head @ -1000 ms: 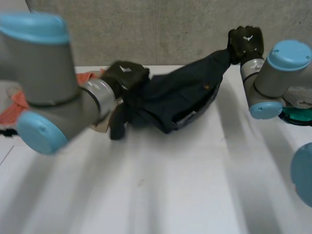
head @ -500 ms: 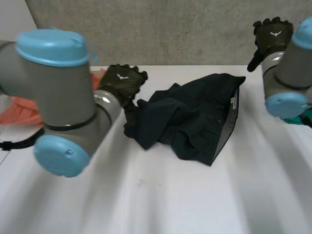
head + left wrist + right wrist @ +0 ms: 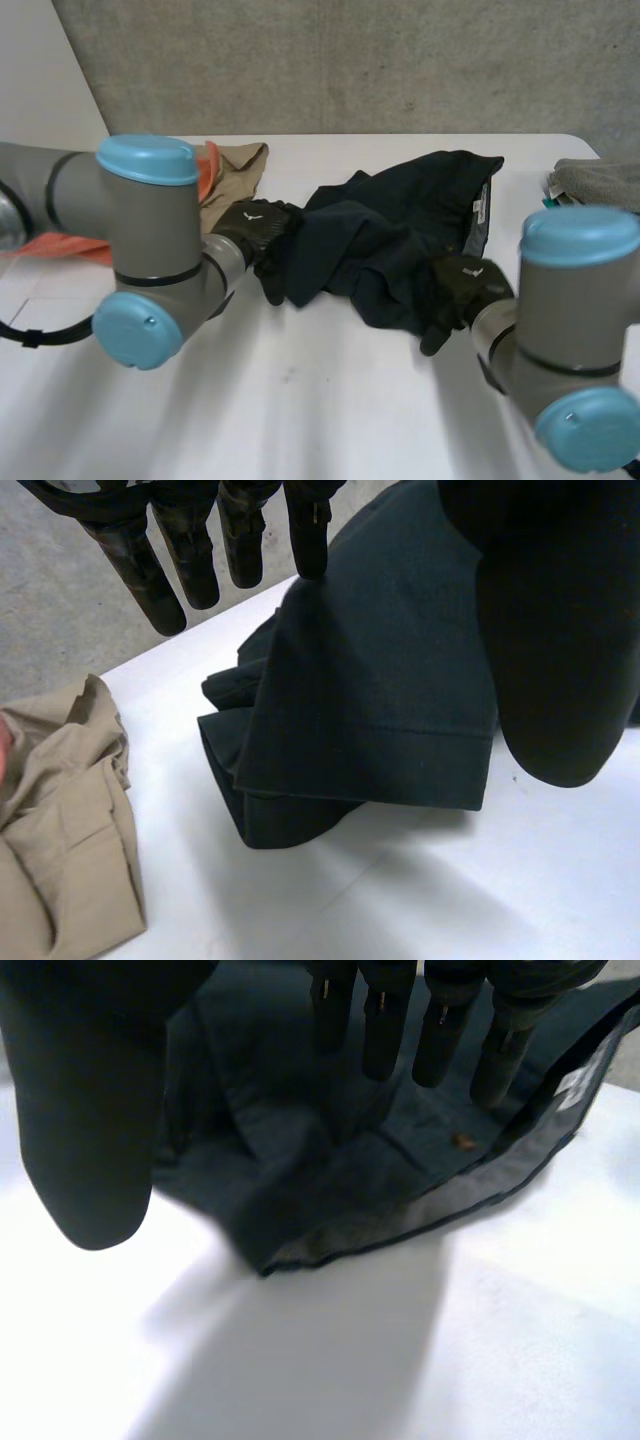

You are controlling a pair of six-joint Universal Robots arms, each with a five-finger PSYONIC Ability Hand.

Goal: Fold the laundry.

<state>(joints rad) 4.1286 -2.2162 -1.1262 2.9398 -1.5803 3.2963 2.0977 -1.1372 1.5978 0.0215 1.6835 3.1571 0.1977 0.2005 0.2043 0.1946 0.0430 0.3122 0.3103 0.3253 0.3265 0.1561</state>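
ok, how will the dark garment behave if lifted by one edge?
Probably floppy: the dark garment lies in soft rumpled folds, so it should sag from the held edge. Likely light: its hem lies thin and flat on the table. Pushed, it would probably bunch up, not slide whole.

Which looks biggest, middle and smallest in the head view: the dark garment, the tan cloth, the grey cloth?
Largest: dark garment, clearly.
Then: tan cloth and grey cloth look about alike. The left arm hides part of the tan one and the view's edge cuts the grey one, so I won't rank them.
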